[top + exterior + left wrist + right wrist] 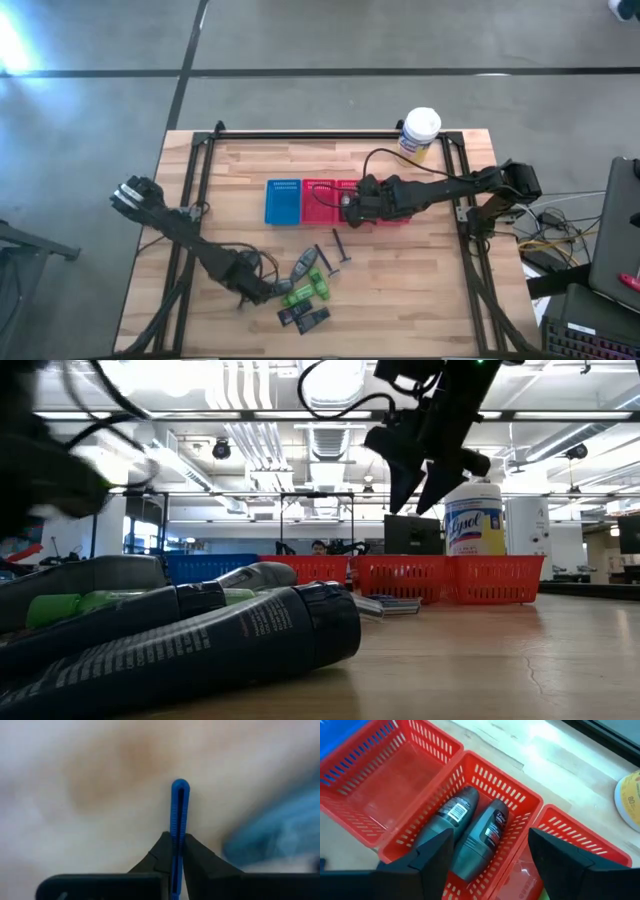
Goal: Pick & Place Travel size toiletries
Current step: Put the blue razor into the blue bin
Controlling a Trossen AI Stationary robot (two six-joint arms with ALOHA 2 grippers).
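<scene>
The toiletries lie in a pile near the table's near edge: two grey oval pieces (300,268), green bottles (304,291), dark packets (305,318) and two thin razors (338,250). Up close in the low view they show as dark tubes (200,640). My left gripper (264,291) is at the pile's left side, shut on a thin blue item (179,815). My right gripper (350,206) (490,860) hovers open above the red baskets (325,202), fingers pointing down (415,475). Two grey oval pieces (470,830) lie side by side in the middle red basket. My left gripper pinches the thin blue item between its two fingers (162,852). The item's free end (180,787) sticks out forward past the fingertips, seen edge on. Which part lies farther back between the fingers is hidden by the gripper itself.
A blue basket (283,200) stands left of the red row, and the leftmost red basket (385,780) holds nothing. The white-lidded yellow-labelled canister (420,132) (487,525) stands at the far edge behind the baskets. Bare wood lies right of the pile.
</scene>
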